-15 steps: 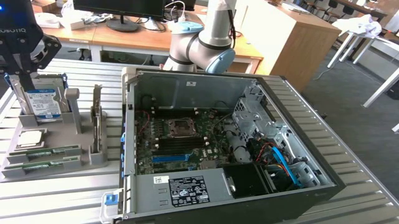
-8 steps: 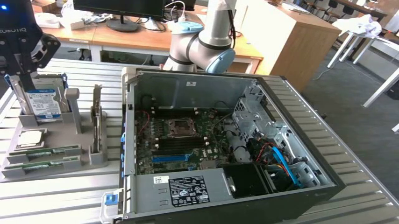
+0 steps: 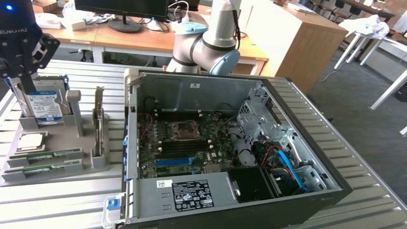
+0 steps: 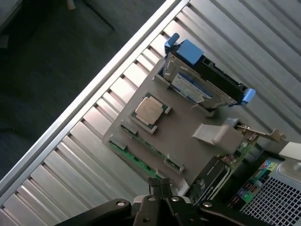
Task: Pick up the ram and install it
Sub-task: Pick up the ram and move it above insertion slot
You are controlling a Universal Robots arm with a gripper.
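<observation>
In the exterior view, the gripper (image 3: 18, 75) hung at the exterior view's left edge, over the far end of the grey tray (image 3: 60, 136) and just above the hard drive (image 3: 45, 106). The ram (image 3: 47, 155) stood on edge at the tray's near end, two green sticks side by side, well apart from the gripper and untouched, with nothing over them. A card (image 3: 98, 117) stood upright along the tray edge nearest the case (image 3: 318, 200), and only a narrow strip of slatted table (image 3: 57, 210) ran between tray and case. The case lay open on top, its walls ringing the motherboard (image 3: 184, 143).

In the wrist view, the gripper (image 4: 162, 188) was clenched, fingertips pressed together with nothing between them. The ram (image 4: 136, 157) ran along a tray edge at right angles to the table's rim, with the CPU (image 4: 150, 110) just beside it.
</observation>
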